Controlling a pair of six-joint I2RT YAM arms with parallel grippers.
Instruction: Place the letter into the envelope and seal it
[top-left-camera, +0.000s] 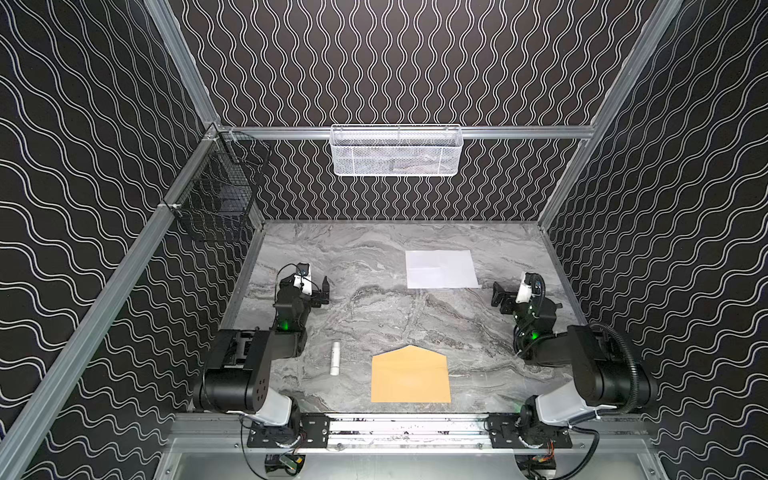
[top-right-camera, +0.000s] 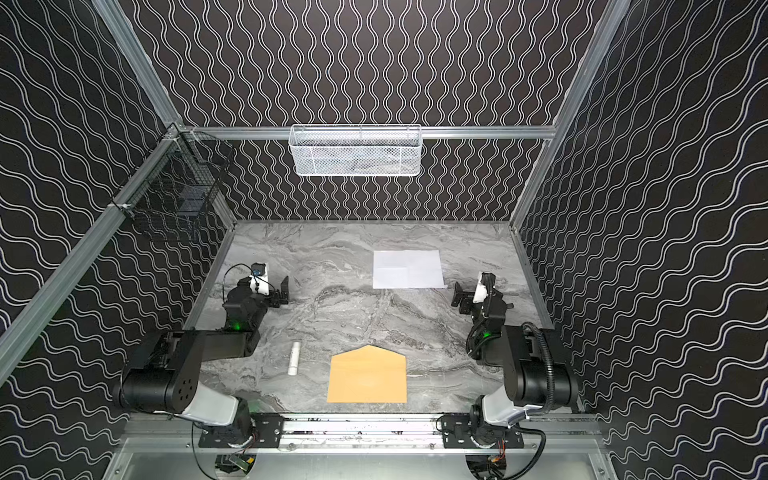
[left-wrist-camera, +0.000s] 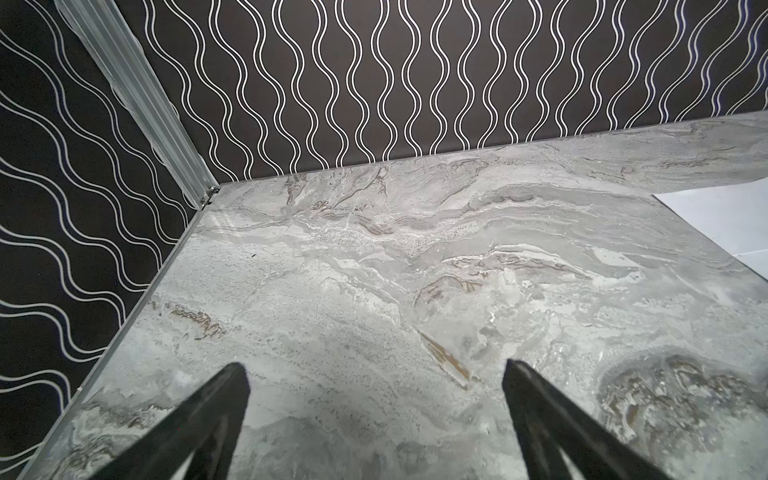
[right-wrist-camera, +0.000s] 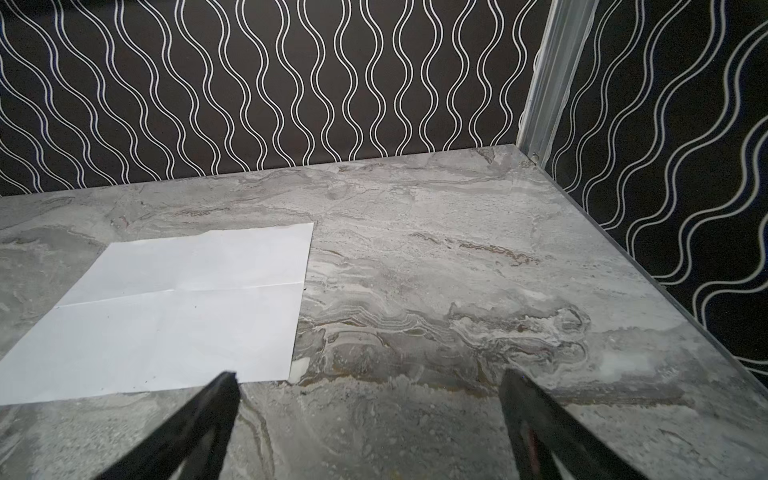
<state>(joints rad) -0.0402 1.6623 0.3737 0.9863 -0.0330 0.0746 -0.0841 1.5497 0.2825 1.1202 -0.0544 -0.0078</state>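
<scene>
On the tabletop (top-left-camera: 374, 316), the task looks unstarted. The letter (top-left-camera: 441, 269) lies flat far back, well apart from the envelope (top-left-camera: 410, 379), which sits near the front with its flap open. Next, a tool must pinch the thin sheet's edge. The left tool (top-left-camera: 324, 293) and right tool (top-left-camera: 499, 297) hang released and empty. The envelope's mouth is hard to make out and may face down.

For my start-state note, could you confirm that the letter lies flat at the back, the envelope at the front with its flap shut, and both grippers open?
Not quite: the envelope has its flap open, pointing backward, as both top views show; the rest stands.
</scene>
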